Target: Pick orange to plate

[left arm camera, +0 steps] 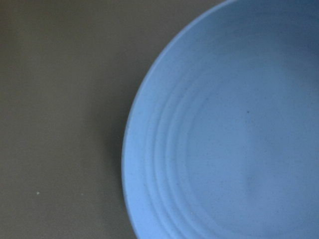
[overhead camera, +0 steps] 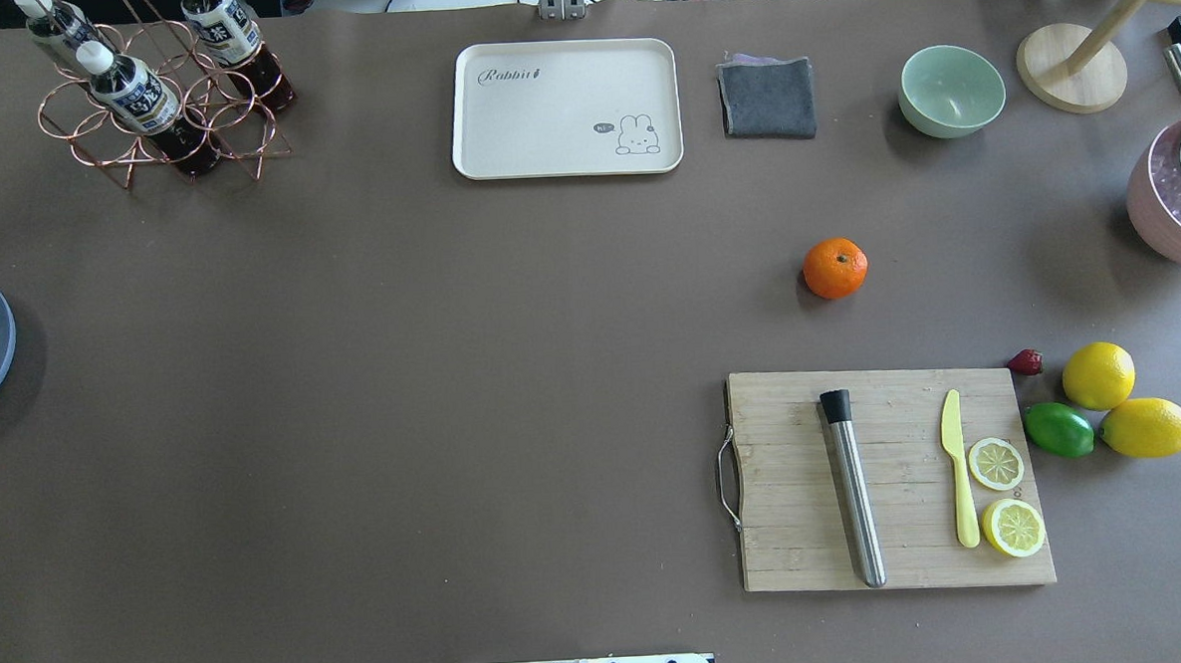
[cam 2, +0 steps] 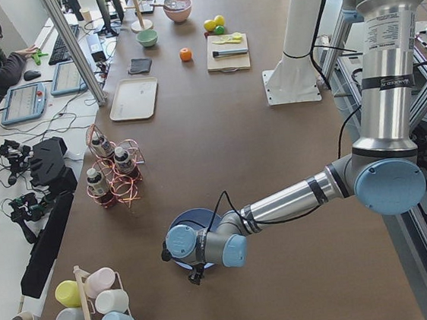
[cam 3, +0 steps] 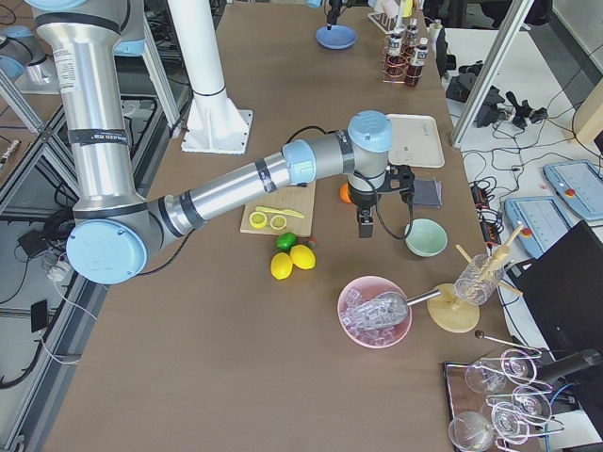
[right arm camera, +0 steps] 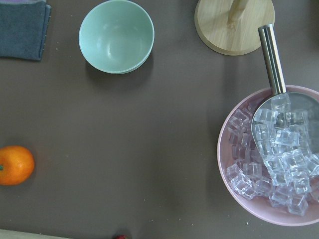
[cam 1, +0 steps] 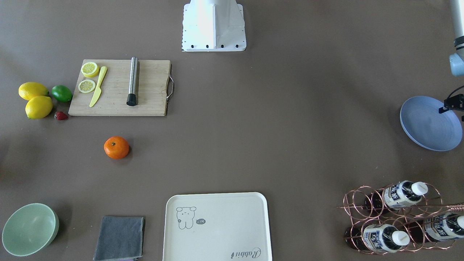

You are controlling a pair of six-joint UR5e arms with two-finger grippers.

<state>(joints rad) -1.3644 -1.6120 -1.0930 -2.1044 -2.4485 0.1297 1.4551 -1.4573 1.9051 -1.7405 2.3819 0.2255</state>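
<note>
1. Blue plate [left arm camera: 224, 139] fills most of the left wrist view. It lies flat on the brown surface [overhead camera: 453, 377], directly beneath the left pincer [cam 2: 196, 275].
2. That left pincer hangs over the plate's rim. Its fingers show in no close view, but it is wide open and has hold of nothing.
3. At the other end, the right pincer [cam 3: 366, 229] points straight down above the surface. It shows only small and side-on, but it too is wide open and holds nothing.
4. Just to one side of the right pincer sits the orange [overhead camera: 835, 268], alone on the bare surface and touching nothing. It is well apart from the plate.
5. On the opposite side of that pincer stands a pink bowl [overhead camera: 1162, 219] of ice cubes [right arm camera: 259, 169], with a metal scoop [right arm camera: 271, 59] resting in it.
6. Past the pincer are a pale green bowl [right arm camera: 116, 36], a grey cloth [overhead camera: 767, 98] and a round wooden base [right arm camera: 249, 30].
7. Near the orange, on the robot's side of it, lies a cutting board [overhead camera: 786, 482]. On it are a steel cylinder [overhead camera: 854, 499], a yellow knife [overhead camera: 959, 475] and two lemon slices [overhead camera: 996, 463].
8. Two lemons [overhead camera: 1098, 375], a lime [overhead camera: 1058, 430] and a strawberry [overhead camera: 1025, 361] cluster beside the board.
9. Farther off toward the left pincer are a cream tray [overhead camera: 561, 109], then a copper wire rack [overhead camera: 144, 142] with bottles [overhead camera: 126, 88].
</note>
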